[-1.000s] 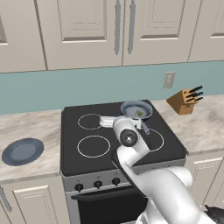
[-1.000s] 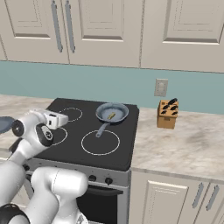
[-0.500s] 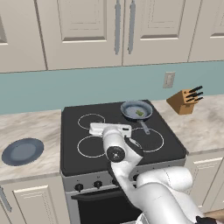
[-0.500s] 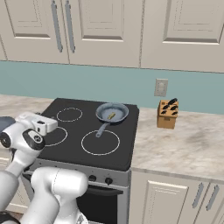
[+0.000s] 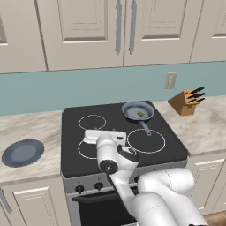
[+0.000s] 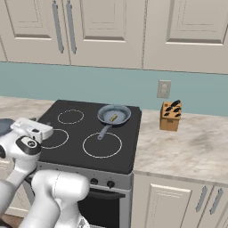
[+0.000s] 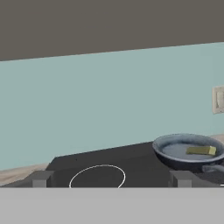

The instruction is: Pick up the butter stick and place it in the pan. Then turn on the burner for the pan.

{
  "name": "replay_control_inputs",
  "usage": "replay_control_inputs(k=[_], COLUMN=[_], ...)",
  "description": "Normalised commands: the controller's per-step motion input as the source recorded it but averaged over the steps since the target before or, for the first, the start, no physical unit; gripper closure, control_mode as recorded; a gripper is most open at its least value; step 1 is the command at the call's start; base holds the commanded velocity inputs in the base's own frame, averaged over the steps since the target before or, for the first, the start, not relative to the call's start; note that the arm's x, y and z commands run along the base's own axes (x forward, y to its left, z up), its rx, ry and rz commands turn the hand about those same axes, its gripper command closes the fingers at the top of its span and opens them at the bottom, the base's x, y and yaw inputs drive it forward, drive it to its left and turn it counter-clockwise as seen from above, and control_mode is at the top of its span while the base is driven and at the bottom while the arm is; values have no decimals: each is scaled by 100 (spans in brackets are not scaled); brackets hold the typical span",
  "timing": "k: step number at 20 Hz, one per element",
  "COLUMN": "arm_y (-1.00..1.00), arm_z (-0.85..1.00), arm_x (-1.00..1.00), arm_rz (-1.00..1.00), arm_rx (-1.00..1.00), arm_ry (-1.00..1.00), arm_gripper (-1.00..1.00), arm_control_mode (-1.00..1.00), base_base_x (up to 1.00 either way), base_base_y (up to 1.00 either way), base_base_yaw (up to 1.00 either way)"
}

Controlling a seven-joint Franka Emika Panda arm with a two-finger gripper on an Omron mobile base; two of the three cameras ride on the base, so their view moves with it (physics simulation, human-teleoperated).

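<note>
Butter stick (image 7: 201, 150) is seen lying in the pan (image 7: 189, 152) — burner not yet lit
Gripper (image 7: 109, 178) fingers are spread wide, nothing held — pan beyond the right finger

We see a black glass stovetop (image 5: 119, 132) set between two stretches of marbled beige counter (image 5: 26, 128). On the stovetop, the pan (image 5: 137, 111) sits at the back right corner, its dark handle pointing toward the front; the large white-outlined ring (image 5: 146, 141) lies just in front of the pan. Well to the left of the pan, a flat dark-blue plate (image 5: 22, 152) rests on the counter. To the right of the pan, a wooden knife block (image 5: 185, 102) stands on the counter.
</note>
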Motion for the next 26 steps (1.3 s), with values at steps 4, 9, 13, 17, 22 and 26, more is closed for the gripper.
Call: replay_control_inputs(k=[4, 9, 13, 17, 22, 26], arm_y=[19, 21, 19, 18, 18, 8], arm_z=[-28, -26, -22, -20, -19, -21], arm_x=[-7, -8, -14, -21, -29, -42], arm_rz=[0, 0, 0, 0, 0, 0], arm_rx=[0, 0, 0, 0, 0, 0], arm_ry=[-6, -5, -5, -5, -7, -3], arm_gripper=[-100, -100, -100, -100, -100, -100], arm_control_mode=[-100, -100, -100, -100, -100, -100], base_base_x=[0, 0, 0, 0, 0, 0], base_base_y=[0, 0, 0, 0, 0, 0], base_base_yaw=[0, 0, 0, 0, 0, 0])
